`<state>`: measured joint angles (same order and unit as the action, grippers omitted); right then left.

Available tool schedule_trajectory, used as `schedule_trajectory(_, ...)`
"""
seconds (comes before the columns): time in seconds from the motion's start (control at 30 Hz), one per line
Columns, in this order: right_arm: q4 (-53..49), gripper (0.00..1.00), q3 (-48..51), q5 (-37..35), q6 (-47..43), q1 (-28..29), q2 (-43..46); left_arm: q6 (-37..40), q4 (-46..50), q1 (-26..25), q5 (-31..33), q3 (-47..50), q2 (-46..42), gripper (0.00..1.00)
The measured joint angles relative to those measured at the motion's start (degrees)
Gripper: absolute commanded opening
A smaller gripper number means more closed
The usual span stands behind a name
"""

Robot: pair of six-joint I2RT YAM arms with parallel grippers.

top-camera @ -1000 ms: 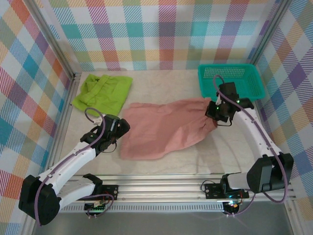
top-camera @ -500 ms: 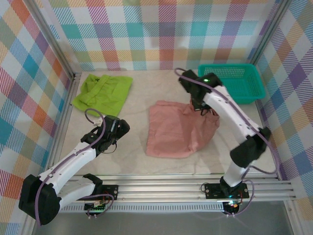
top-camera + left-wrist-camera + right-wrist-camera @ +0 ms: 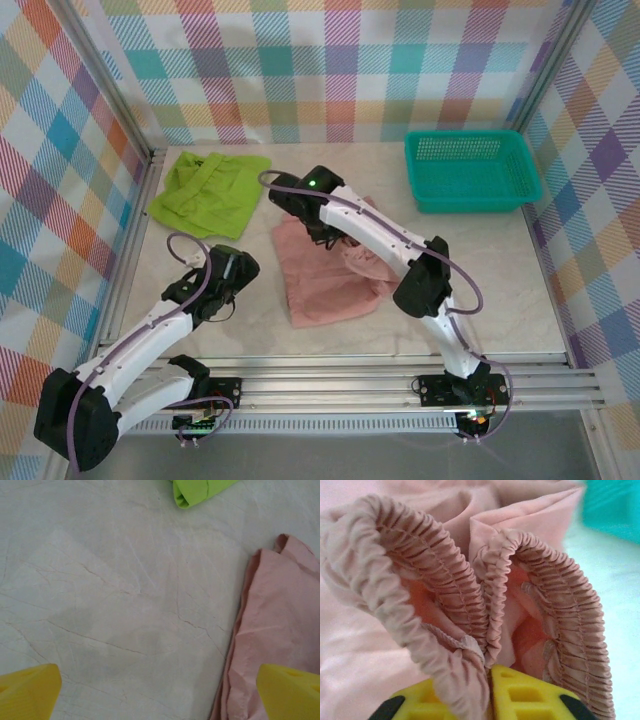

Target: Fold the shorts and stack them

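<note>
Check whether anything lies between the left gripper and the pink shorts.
Nothing visible does. Only bare table separates the open left gripper from the pink shorts; the green shorts lie off to the back left.

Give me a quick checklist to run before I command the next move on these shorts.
1. Right end effector has fabric: ok, the pink shorts' elastic waistband sits between its fingers.
2. Left end effector free: ok, open and holding nothing, over bare table beside the pink hem.
3. Pink shorts folded flat: not ok, doubled over but rumpled and bunched under the right arm.
4. Green shorts folded: ok, lying slightly wrinkled at the far left.
5. Pairs stacked: not ok, they lie apart.
6. Teal basket out of the way: ok, far right, apart from both pairs.
</note>
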<state>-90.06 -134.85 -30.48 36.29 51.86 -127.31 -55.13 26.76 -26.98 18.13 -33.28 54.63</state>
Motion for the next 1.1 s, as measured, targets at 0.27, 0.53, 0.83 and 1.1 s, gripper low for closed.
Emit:
schedule_trajectory(0.27,30.73,0.99,24.13,35.93,-0.17,-1.07,19.15,-0.96,0.11,0.02,0.42,0.39,-6.78,1.00)
schedule_trajectory(0.53,55.43,1.00,53.96,51.01,6.88,-22.36,48.98,-1.03,-3.23,-0.61,-10.03,-5.92,0.87,1.00)
schedule_trajectory(0.83,59.32,1.00,71.89,52.28,10.60,-31.76,47.39,-2.58,-7.10,-9.60,-17.66,-14.99,18.60,0.93)
schedule_trajectory(1.1,60.92,0.99,75.23,52.22,10.80,-34.07,48.89,-3.78,-9.16,-13.73,-18.67,-18.69,30.69,0.89)
